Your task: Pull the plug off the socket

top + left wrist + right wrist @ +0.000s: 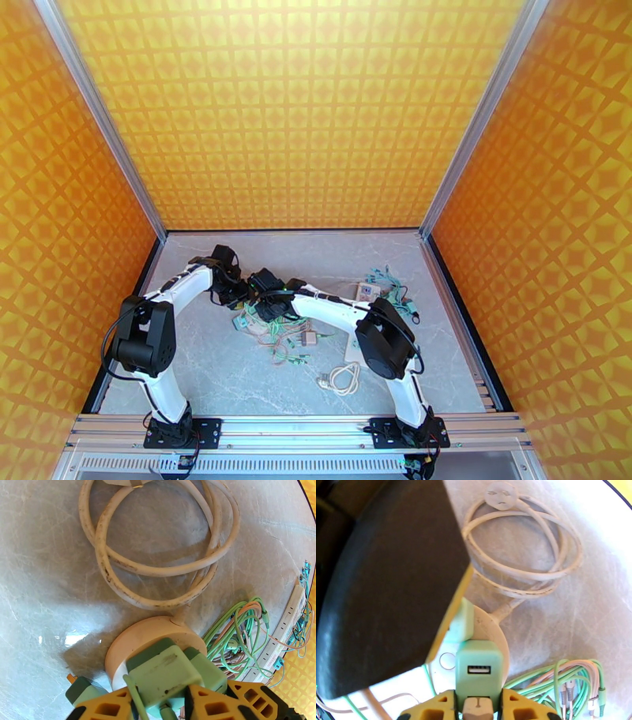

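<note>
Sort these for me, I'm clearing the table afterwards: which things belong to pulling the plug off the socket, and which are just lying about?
In the job: round white socket; its coiled white cord; green USB plug held by the right gripper; second green plug at the left gripper.
Lying about: tangle of green and pink cables; long white power strip.

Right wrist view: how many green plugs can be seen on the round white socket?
2. One green plug with a USB port is held by the right gripper; a paler green plug sits beside it, at the left gripper. Others may be hidden.
</note>
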